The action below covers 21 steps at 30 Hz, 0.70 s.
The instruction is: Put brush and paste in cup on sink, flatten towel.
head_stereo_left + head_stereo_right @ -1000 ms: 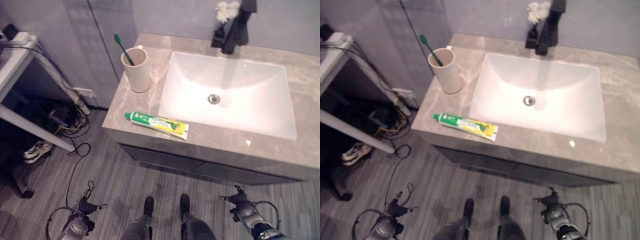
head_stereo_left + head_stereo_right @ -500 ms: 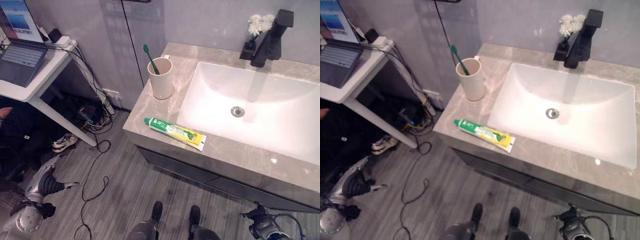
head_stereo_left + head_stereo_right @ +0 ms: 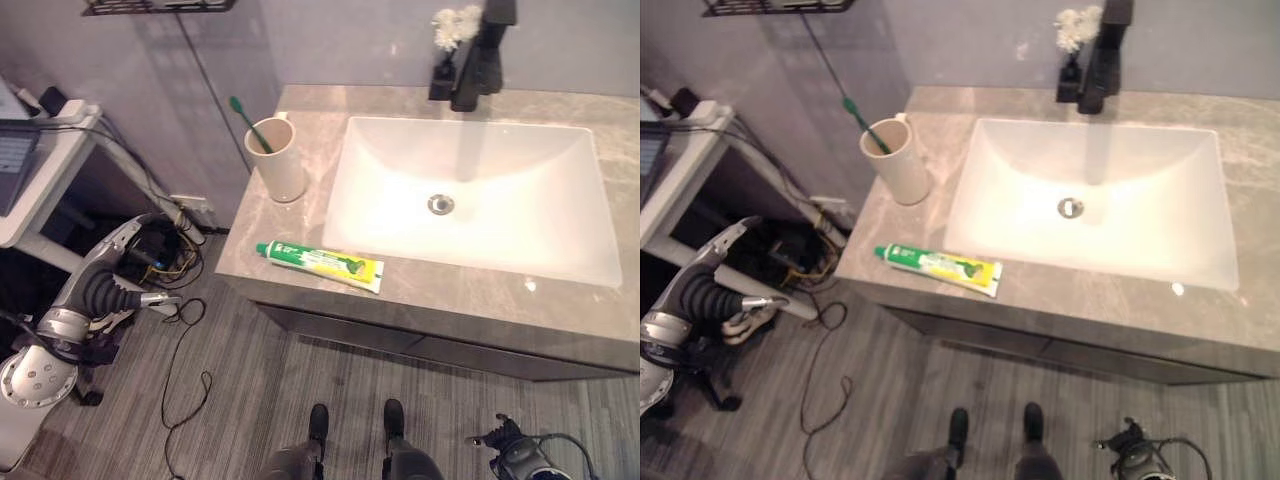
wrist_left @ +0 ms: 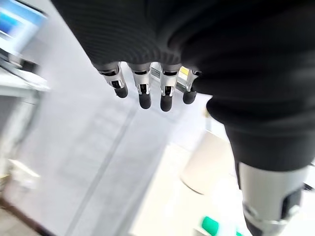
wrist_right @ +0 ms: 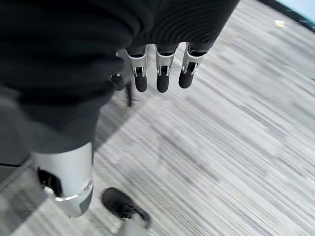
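A beige cup (image 3: 278, 162) stands at the counter's left end with a green toothbrush (image 3: 244, 118) upright in it. In front of the cup a green and yellow toothpaste tube (image 3: 320, 265) lies flat near the counter's front edge. My left hand (image 3: 105, 290) hangs in the air left of the counter, higher than its top, fingers (image 4: 143, 93) straight and holding nothing. Its wrist view looks past them to the cup (image 4: 209, 162) and the tube's green cap (image 4: 213, 226). My right hand (image 3: 505, 442) hangs well above the floor at the lower right, fingers (image 5: 158, 74) relaxed and empty.
A white basin (image 3: 470, 195) fills the middle of the grey stone counter (image 3: 300, 110), with a black faucet (image 3: 478, 60) and white flowers (image 3: 455, 22) behind it. A white desk (image 3: 40, 160) stands at the left, with cables and a shoe on the floor beneath.
The camera has shifted. My left hand has risen and come closer to the counter's left end. My right hand stays well above the floor.
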{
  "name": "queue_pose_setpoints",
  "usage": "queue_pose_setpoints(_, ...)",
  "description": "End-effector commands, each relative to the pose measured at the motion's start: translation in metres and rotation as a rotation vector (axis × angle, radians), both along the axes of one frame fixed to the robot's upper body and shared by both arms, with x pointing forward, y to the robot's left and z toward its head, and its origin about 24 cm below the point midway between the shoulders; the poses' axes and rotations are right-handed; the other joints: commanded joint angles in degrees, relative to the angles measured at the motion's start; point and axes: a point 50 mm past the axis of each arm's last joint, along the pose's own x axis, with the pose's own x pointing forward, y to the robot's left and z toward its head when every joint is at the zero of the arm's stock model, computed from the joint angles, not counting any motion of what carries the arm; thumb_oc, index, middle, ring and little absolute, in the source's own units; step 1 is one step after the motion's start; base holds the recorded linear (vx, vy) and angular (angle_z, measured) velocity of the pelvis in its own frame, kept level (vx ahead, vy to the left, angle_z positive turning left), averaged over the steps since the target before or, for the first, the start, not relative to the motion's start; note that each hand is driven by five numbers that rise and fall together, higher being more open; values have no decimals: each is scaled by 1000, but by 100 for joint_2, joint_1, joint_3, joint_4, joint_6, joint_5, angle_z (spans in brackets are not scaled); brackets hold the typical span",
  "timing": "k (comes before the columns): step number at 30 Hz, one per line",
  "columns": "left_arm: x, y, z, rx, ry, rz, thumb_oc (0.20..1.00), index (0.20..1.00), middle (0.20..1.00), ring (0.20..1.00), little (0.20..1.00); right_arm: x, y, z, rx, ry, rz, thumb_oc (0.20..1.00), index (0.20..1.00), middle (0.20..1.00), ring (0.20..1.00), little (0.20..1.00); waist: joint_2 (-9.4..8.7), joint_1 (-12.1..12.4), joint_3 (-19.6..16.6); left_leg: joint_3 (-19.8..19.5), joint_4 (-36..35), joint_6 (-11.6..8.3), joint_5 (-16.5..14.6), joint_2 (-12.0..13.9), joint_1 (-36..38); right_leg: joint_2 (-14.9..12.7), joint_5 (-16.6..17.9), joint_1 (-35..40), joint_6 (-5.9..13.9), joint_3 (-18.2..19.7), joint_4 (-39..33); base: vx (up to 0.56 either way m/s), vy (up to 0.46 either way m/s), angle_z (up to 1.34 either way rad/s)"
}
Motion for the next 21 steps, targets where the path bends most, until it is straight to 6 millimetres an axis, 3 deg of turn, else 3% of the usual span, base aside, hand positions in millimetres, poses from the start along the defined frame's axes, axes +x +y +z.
queue_pose_setpoints(1,8,-6,10,70,-12,-60,1000,1000,1000,1000,1000,2,-1,0,-13,24,9,1000,1000,1000,1000,1000,-148,-59,-63,382,279,-73,-511,-136,139,-315,25,38,597,171,9,10,38,-27)
queue_pose_setpoints(7,11,-12,6,159,34,-103,1000,1000,1000,1000,1000,-13,-6,-2,-27,64,-27,1000,1000,1000,1000,1000,-182,-165,-73,605,318,-66,-562,-113,106,-274,84,-109,640,361,9,1,12,-29)
queue_pose_setpoints(21,15,-29,1,218,30,-173,1000,1000,1000,1000,1000,-14,4,-7,-6,54,-19,1000,1000,1000,1000,1000,-267,-285,-108,779,350,-66,-618,-64,182,-206,100,-140,665,514,9,0,-7,-6)
